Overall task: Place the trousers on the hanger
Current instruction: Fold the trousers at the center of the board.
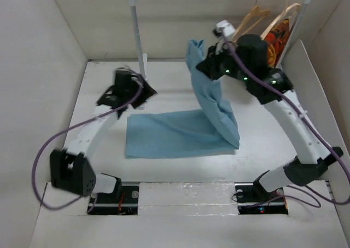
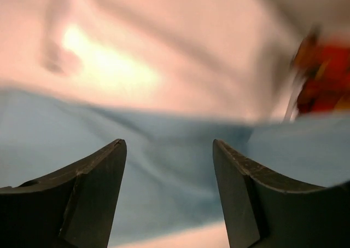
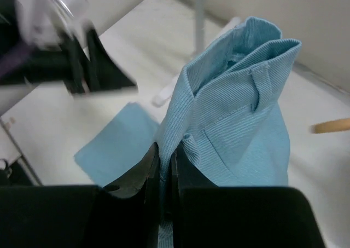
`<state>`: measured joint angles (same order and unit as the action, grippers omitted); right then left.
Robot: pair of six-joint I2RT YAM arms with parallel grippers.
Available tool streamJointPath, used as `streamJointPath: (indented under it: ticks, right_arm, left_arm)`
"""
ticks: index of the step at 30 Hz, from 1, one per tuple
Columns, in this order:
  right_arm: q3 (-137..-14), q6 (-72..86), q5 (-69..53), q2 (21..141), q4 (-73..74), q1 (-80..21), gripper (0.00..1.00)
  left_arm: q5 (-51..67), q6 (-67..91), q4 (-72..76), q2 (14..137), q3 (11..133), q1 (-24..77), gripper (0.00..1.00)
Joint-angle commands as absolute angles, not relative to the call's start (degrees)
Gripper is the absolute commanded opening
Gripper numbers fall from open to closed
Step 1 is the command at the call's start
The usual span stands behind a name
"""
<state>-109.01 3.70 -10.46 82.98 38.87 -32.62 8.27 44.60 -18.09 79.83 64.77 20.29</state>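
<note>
Blurred trousers [image 2: 164, 149], left wrist view

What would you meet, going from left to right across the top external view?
left fingers → trousers → empty wooden hanger → hanger with orange-red cloth

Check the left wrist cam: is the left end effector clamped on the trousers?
No, the left end effector stands open, and the light-blue trousers lie beyond the gap with no fabric pinched in it.
</note>
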Motion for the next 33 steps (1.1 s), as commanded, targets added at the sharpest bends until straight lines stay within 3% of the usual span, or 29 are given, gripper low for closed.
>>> streamJointPath:
  ticks: [1, 3, 12, 14, 16, 18, 22, 25, 26, 27, 30, 33]
  right_arm:
    - [-109.7, 2.7, -6.3, 85.8, 26.6, -41.9, 0.00]
    - [-108.2, 2.7, -5.0, 90.8, 23.1, -48.4, 0.00]
    - [-110.4, 3.3, -6.8, 112.0, 19.7, -61.9, 0.03]
    - [-106.4, 4.7, -9.2, 113.5, 18.0, -62.5, 0.14]
    - [-106.1, 5.3, -12.3, 116.5, 18.5, -62.5, 0.49]
    - [-107.4, 4.1, -15.3, 117.5, 22.5, -61.8, 0.79]
    - [-103.2, 4.0, -17.0, 111.8, 21.5, -59.3, 0.90]
    - [-96.4, 3.5, -17.2, 104.6, 22.8, -55.2, 0.81]
    - [-93.6, 3.3, -16.4, 100.6, 23.2, -53.1, 0.70]
    - [-87.7, 2.8, -15.6, 100.5, 23.2, -52.0, 0.39]
    - [-75.9, 1.8, -13.9, 93.7, 23.9, -46.7, 0.01]
    - [-67.8, -1.4, -11.1, 90.4, 24.8, -41.9, 0.00]
  left_arm:
    - [5.8, 41.2, -21.0, 65.9, 60.6, 5.8, 0.61]
    - [5.5, 40.7, -23.8, 63.8, 60.4, -2.3, 0.61]
    - [-5.8, 38.9, -27.2, 62.9, 68.7, -5.1, 0.62]
    - [-5.5, 38.5, -27.0, 62.7, 70.0, -5.1, 0.62]
    - [-3.6, 38.5, -25.9, 62.0, 68.3, -5.1, 0.62]
    - [-2.6, 38.1, -25.2, 62.1, 67.2, -5.1, 0.62]
    - [4.9, 35.4, -24.4, 62.6, 62.8, -5.1, 0.62]
    - [6.9, 34.9, -23.6, 63.2, 59.3, 0.5, 0.62]
    - [7.6, 34.9, -23.1, 63.7, 58.4, 2.5, 0.62]
    - [8.6, 35.2, -22.1, 65.3, 57.3, 7.0, 0.62]
    - [11.8, 38.0, -18.7, 69.8, 52.9, 14.4, 0.62]
    - [16.6, 39.6, -12.8, 74.9, 48.9, 21.7, 0.62]
